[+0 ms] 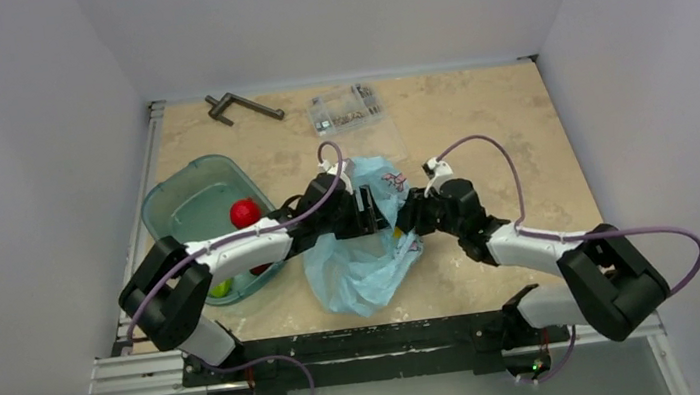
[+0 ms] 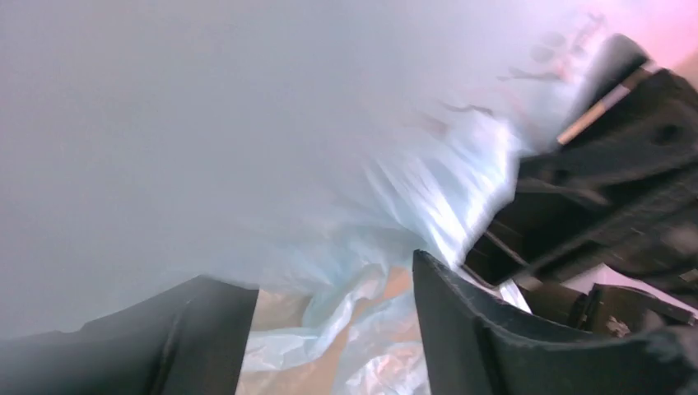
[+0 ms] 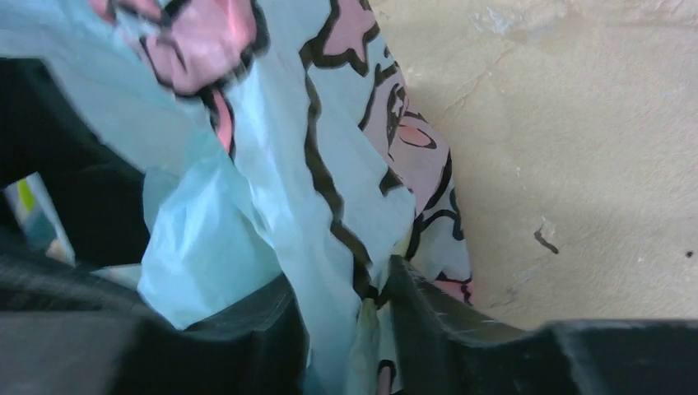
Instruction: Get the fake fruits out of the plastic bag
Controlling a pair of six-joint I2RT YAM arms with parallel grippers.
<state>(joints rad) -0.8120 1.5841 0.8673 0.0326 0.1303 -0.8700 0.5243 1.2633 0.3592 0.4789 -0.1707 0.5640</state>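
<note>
The right jaws are parted around a fold of the plastic bag (image 3: 272,206), with the film loose between them. The left jaws stand apart, with crumpled bag film in and ahead of their gap. The bag lies on the tabletop (image 1: 477,111) beneath both jaws. A red apple (image 1: 244,212) sits in the teal tub (image 1: 188,209), well apart from the left jaws.

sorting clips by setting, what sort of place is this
Most likely a robot lab test cell. Plain white walls box in a beige table, two robot arms are bolted to a metal rail at its near edge, and the props are loose: a teal tub, a parts box, a plastic bag.
</note>
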